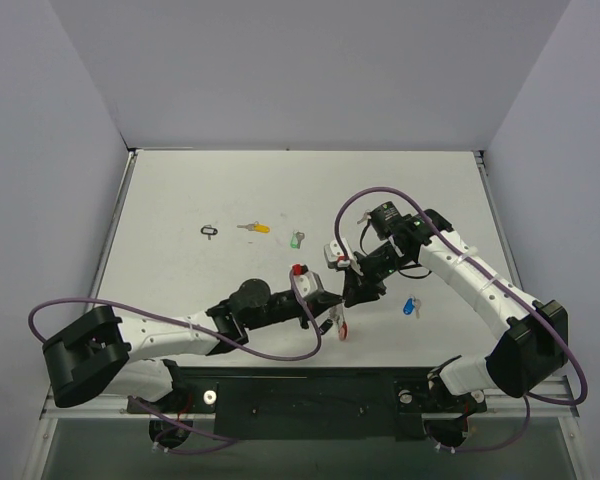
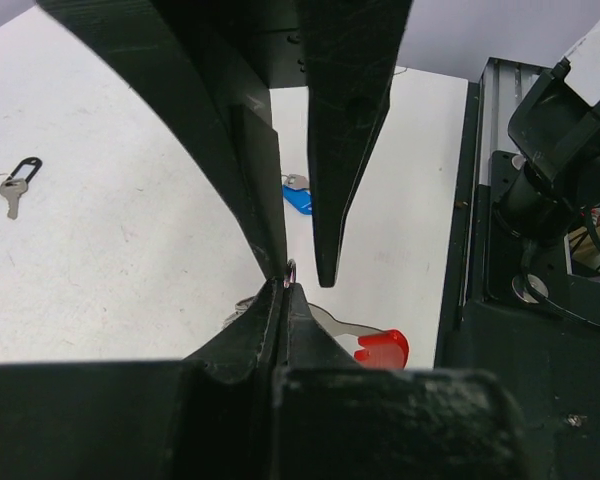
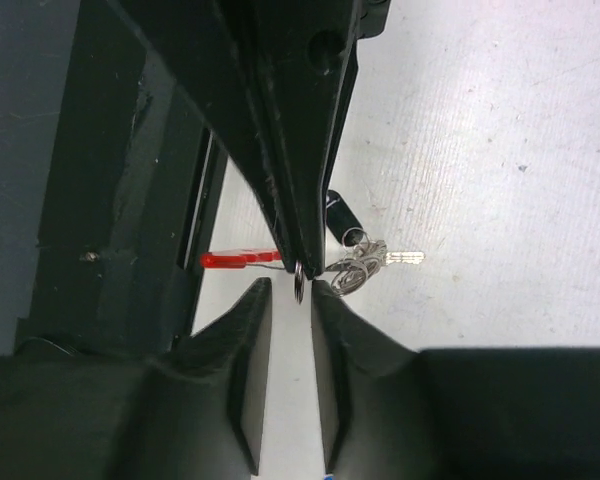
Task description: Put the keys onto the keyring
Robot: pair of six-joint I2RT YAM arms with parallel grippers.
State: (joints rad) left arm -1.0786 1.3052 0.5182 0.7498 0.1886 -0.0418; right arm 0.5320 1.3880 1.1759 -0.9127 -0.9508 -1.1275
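Keyring [image 3: 299, 283] clamped in left gripper [image 2: 285, 287]; right gripper [image 3: 291, 293] apart (fingertips flanking ring).

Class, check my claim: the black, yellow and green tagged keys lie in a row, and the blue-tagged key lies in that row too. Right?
No. The blue-tagged key lies apart from that row, beside the right arm, as the top external view shows. The black-tagged key, yellow-tagged key and green-tagged key do lie in a row.
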